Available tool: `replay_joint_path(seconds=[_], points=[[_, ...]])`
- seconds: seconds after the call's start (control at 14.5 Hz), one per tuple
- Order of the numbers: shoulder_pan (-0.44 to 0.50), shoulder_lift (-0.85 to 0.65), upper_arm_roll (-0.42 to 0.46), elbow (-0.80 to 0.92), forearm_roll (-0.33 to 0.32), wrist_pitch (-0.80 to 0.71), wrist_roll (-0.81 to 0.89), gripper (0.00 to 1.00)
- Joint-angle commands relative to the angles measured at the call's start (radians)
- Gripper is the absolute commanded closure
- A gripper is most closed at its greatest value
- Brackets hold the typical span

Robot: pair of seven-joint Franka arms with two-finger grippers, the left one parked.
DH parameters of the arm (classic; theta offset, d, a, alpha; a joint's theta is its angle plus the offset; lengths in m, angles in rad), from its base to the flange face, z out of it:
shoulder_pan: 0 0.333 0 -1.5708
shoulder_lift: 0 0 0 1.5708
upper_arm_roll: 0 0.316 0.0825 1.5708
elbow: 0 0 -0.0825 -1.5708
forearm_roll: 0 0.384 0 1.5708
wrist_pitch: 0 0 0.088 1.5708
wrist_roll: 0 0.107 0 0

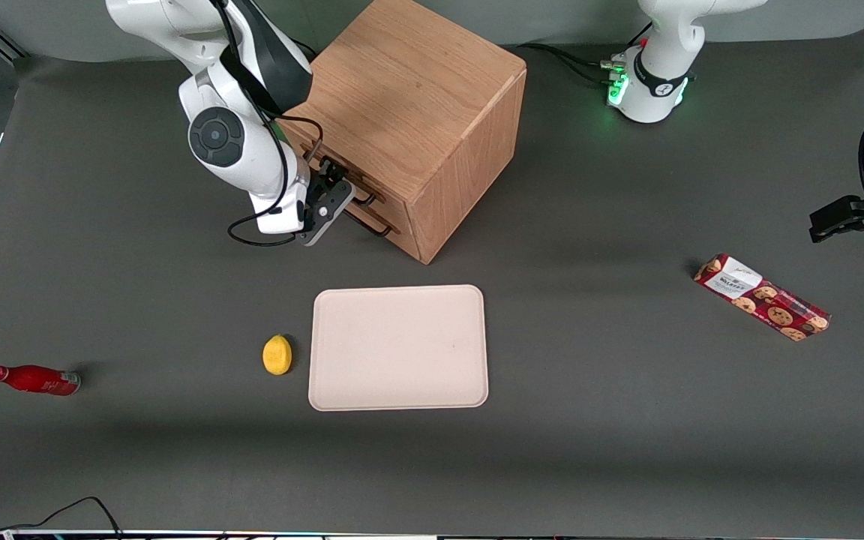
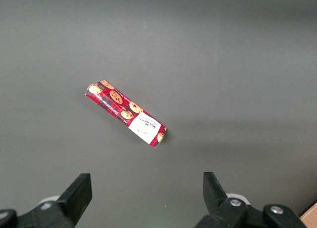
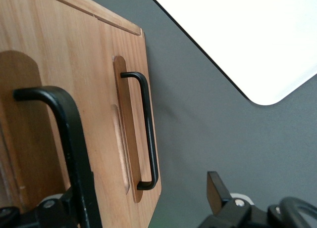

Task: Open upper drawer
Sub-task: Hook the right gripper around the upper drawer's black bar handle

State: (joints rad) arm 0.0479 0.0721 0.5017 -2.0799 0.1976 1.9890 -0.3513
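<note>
Gripper: gripper [image 1: 331,196] of the working arm sits against the cabinet [image 1: 417,112] front, at the height of the upper drawer [image 1: 319,154]; its fingers stand spread, one on each side of the upper handle [image 3: 69,154], not yet closed on it.
Near things: a pale tray [image 1: 399,347] lies toward the worktop's near edge, a lemon [image 1: 277,354] just beside it; a red bottle [image 1: 33,379] lies toward the working arm's end, a cookie packet [image 1: 762,297] toward the parked arm's end.
Drawer: topmost of two in the oak cabinet, farther from the camera than the tray; it looks closed.
Handling: stiff wood, likely light and free-sliding; the thin black wire handle is rigid and smooth, so grip its middle and pull straight out.
Views: the wrist view shows the lower handle [image 3: 146,134] and the fingers around the upper one; the front view shows the worktop and the crowded cabinet front.
</note>
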Motion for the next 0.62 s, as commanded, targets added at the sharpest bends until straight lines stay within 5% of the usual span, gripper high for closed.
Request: replay_joint_path(seconds=[0.0, 0.55], points=[[0.000, 0.000, -0.003, -0.017, 0.017, 0.042, -0.031, 0.00], [-0.006, 0.008, -0.009, -0.022, 0.013, 0.050, -0.031, 0.00]])
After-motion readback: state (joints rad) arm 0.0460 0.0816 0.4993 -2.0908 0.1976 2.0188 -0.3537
